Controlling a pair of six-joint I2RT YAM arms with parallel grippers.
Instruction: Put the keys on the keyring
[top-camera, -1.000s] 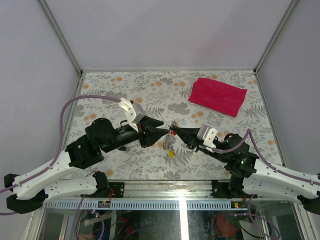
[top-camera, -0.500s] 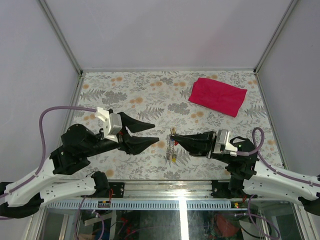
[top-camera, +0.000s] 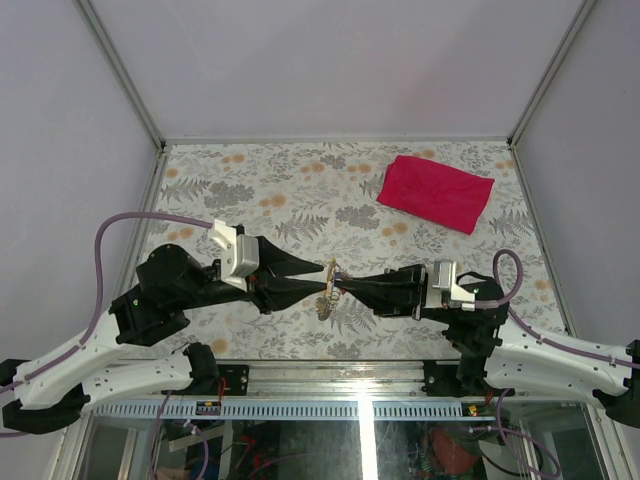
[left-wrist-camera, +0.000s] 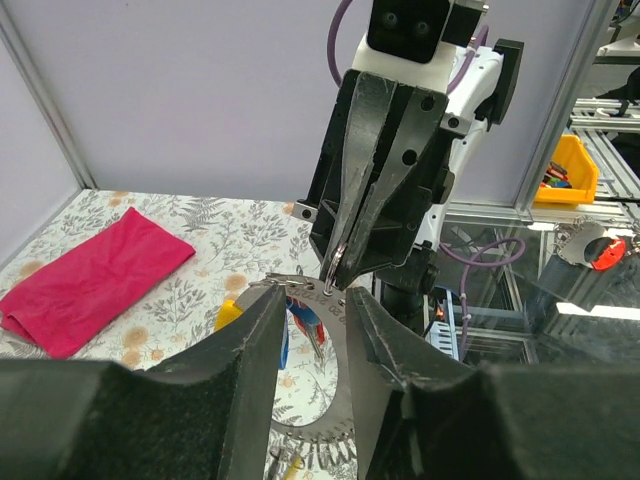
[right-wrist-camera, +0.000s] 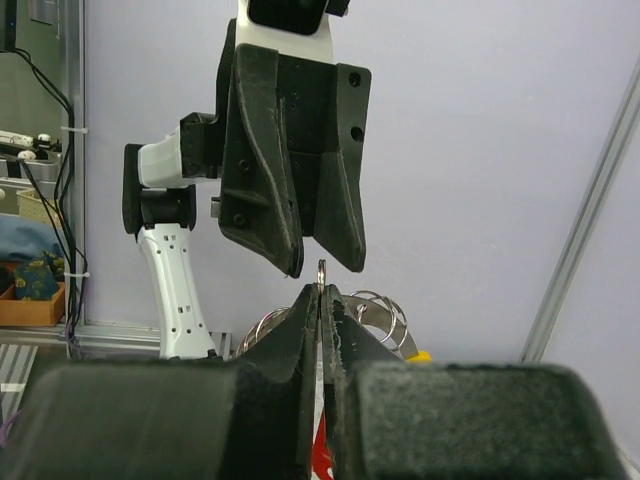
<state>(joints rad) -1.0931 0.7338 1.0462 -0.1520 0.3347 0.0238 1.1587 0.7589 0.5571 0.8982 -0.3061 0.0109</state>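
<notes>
here the right gripper (top-camera: 342, 285) is pressed together, pinching the thin silvery wire of the keyring (top-camera: 326, 292) at its fingertips; the right wrist view shows the wire standing up out of the closed tips. the left gripper (top-camera: 317, 282) is partly spread, with a clear gap between its fingers (left-wrist-camera: 245, 335). its tips flank the keyring from the opposite side; whether they touch the wire cannot be told.

the keyring hangs clear of the table (top-camera: 250, 180), above the middle of the near edge, between the two sets of tips. its long axis runs from the far side toward the near edge, tags up by the tips, loop hanging below. a yellow tag (left-wrist-camera: 228, 312) and a blue tag (left-wrist-camera: 285, 345) hang in the bundle.

both arms reach inward from the near corners, high and stretched out, forearms close to level. the left arm points right, the right arm points left, and the grippers meet tip to tip. a red cloth (top-camera: 435, 192) lies near the far right corner, well apart from the grippers.
</notes>
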